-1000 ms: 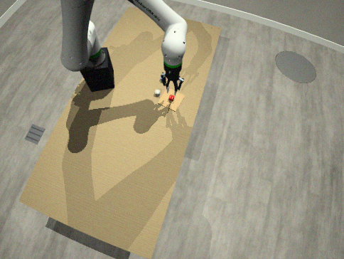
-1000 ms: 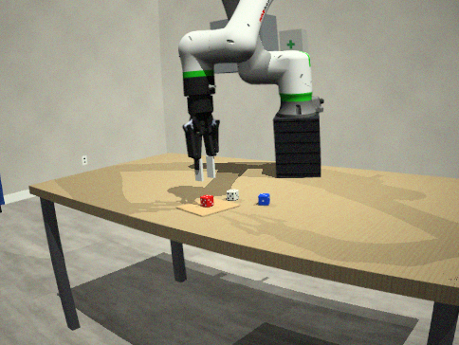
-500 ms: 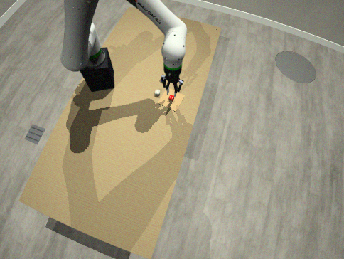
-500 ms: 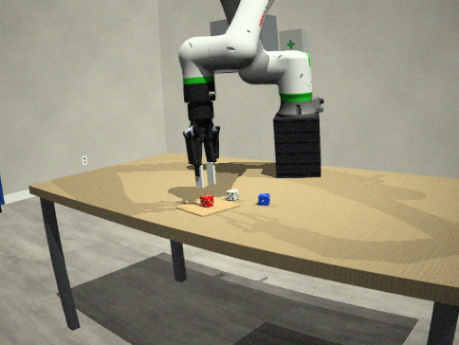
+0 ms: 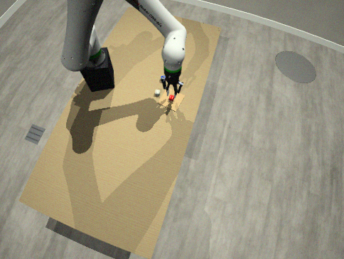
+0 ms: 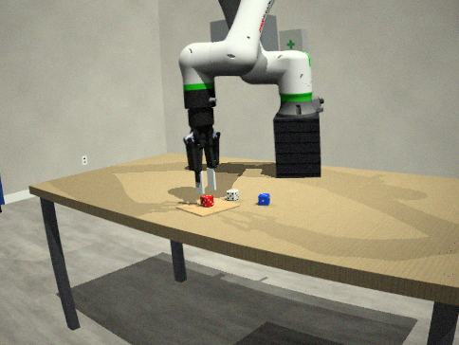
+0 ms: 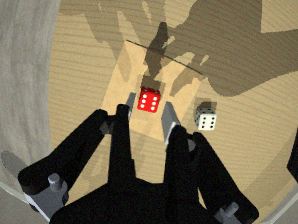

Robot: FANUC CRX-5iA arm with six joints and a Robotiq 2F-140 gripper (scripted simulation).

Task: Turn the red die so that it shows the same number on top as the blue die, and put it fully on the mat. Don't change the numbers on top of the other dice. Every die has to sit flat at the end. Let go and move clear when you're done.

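On the small tan mat (image 6: 209, 208) near the worktop (image 6: 332, 227) edge we see the red die (image 6: 207, 201) sitting flat, fully on the mat. In the wrist view its top face shows six pips. Our hand (image 6: 206, 186) hangs straight above it, pointing down, fingertips just over the die and not touching it. The fingers are drawn in to a narrow gap w/ nothing between them; the gap looks about as wide as the die, which shows between the tips in the wrist view.

Just beside the mat, off it, sits the white die (image 6: 232, 194), flat on the worktop; wrist view shows six pips on top. A bit further along the same line is the blue die (image 6: 264, 199), also flat, apart from the white one. We can't read its top face from the exterior view, pips too small.

The arm's black pedestal (image 6: 298, 161) stands behind the dice, well apart from them.
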